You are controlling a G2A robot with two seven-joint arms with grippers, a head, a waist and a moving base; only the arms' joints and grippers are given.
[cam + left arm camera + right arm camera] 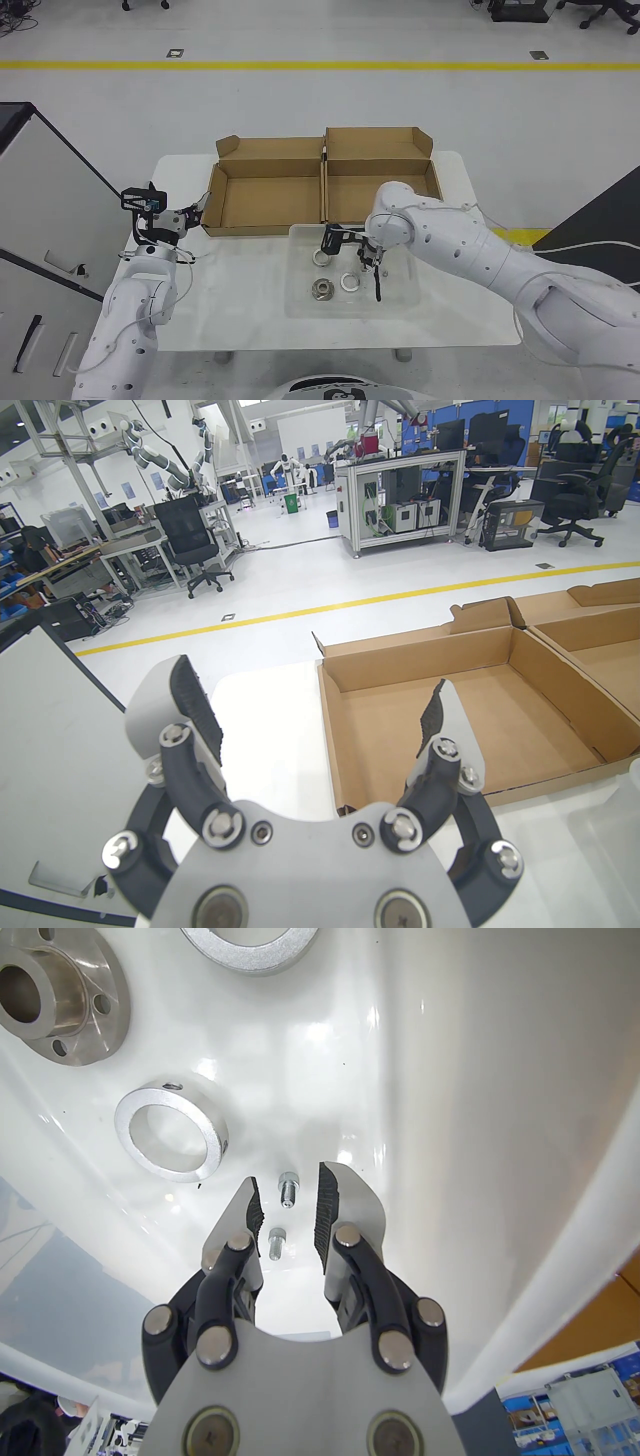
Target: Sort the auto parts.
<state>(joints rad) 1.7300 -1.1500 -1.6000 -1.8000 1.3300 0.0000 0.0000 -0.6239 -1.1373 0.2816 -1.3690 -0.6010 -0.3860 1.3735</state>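
Note:
A white tray holds the metal parts. Among them are a flanged hub, a silver ring and a second ring. My right gripper is down inside the tray, open. A small bolt lies on the tray floor between its fingertips, untouched, and another bolt lies further back between the fingers. My left gripper is open and holds nothing, above the table's left edge beside the left cardboard box.
Two open, empty cardboard boxes stand side by side behind the tray, the right one touching the left one. The tray's raised wall runs close beside my right gripper. A grey panel stands left of the table.

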